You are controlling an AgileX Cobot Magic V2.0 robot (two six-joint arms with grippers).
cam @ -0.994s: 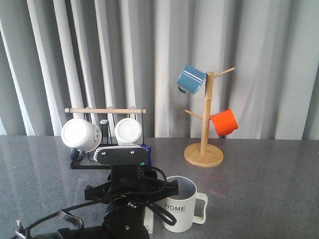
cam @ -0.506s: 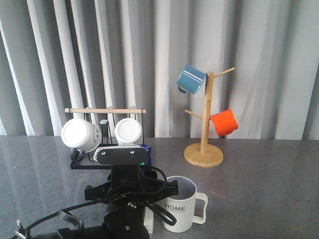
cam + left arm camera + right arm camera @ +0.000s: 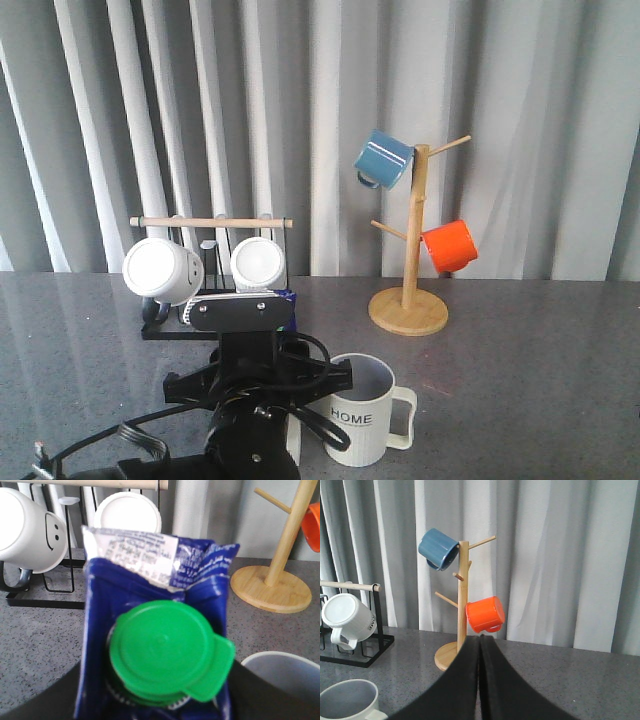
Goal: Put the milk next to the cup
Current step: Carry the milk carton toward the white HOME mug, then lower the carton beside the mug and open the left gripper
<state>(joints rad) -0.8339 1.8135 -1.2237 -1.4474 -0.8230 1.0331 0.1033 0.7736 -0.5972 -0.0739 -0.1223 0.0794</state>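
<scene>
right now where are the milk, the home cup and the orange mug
milk (image 3: pixel 165 652): left wrist view, on the green round cap.
HOME cup (image 3: pixel 358 420): front view, on the ribbed wall by the black lettering.
orange mug (image 3: pixel 449 247): front view, on its side wall, hanging on the wooden mug tree.

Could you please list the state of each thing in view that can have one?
milk: upright, green cap closed, held by the left end effector beside the cup.
cup: upright on the table, looks empty.
left end effector: shut on the milk.
right end effector: shut, holding nothing.
blue mug: hanging on the wooden tree.
orange mug: hanging on the wooden tree.
</scene>
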